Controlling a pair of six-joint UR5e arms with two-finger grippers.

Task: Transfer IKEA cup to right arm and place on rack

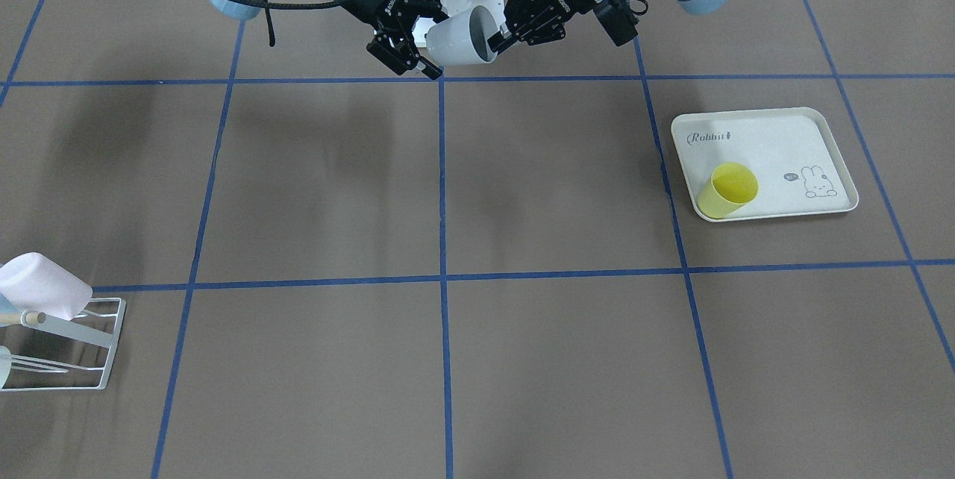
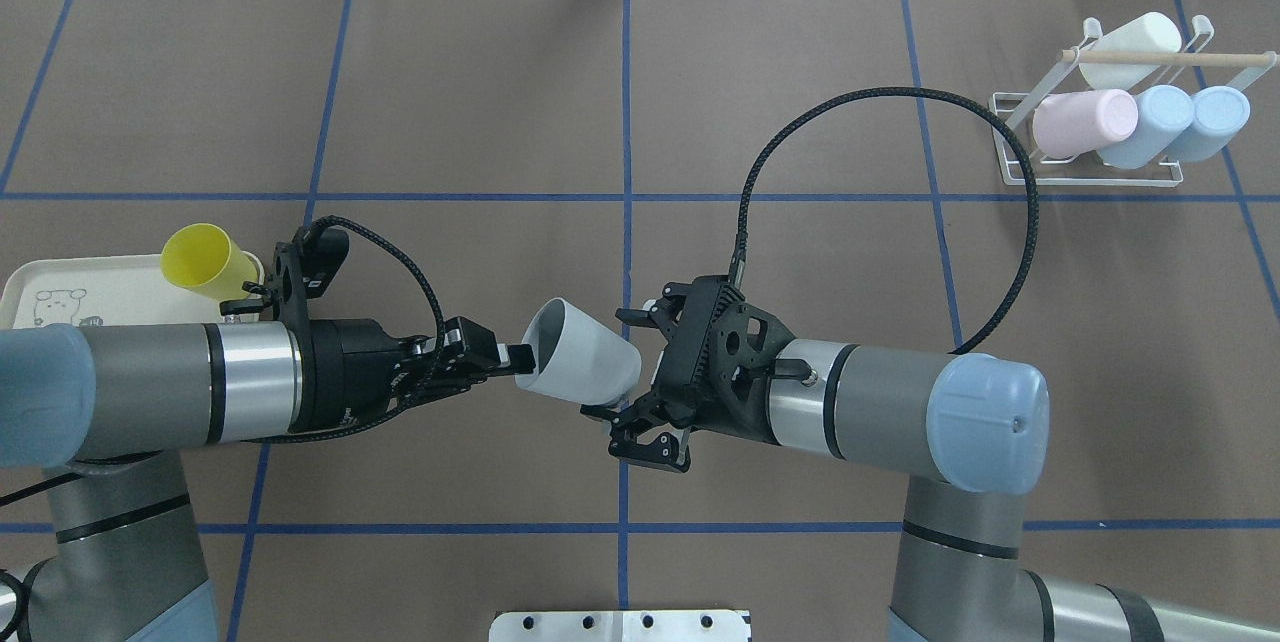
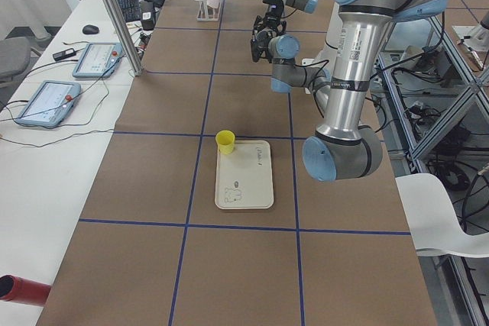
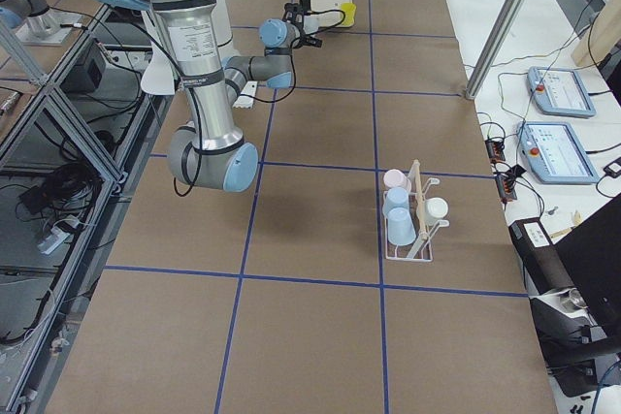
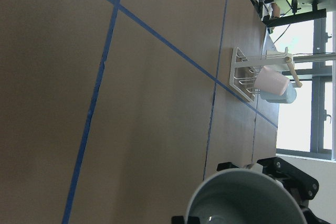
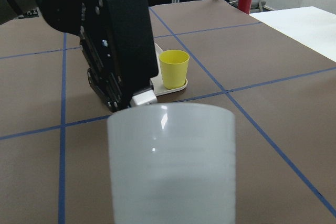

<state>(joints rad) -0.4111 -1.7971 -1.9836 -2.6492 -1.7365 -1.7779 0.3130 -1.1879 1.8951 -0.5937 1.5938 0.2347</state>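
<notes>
A pale grey IKEA cup (image 2: 580, 365) hangs on its side in mid-air between the two arms, and it also shows in the front view (image 1: 459, 39). My left gripper (image 2: 520, 359) is shut on the cup's rim, one finger inside the mouth. My right gripper (image 2: 640, 384) is open, its fingers (image 2: 632, 317) spread wide on either side of the cup's base without closing on it. The right wrist view shows the cup (image 6: 170, 161) close up. The white wire rack (image 2: 1100, 137) stands at the far right.
The rack holds several cups: a cream one, a pink one (image 2: 1080, 122) and two blue ones. A yellow cup (image 2: 205, 260) stands on the cream rabbit tray (image 2: 60, 282) by my left arm. The right arm's black cable (image 2: 900, 97) loops over the table.
</notes>
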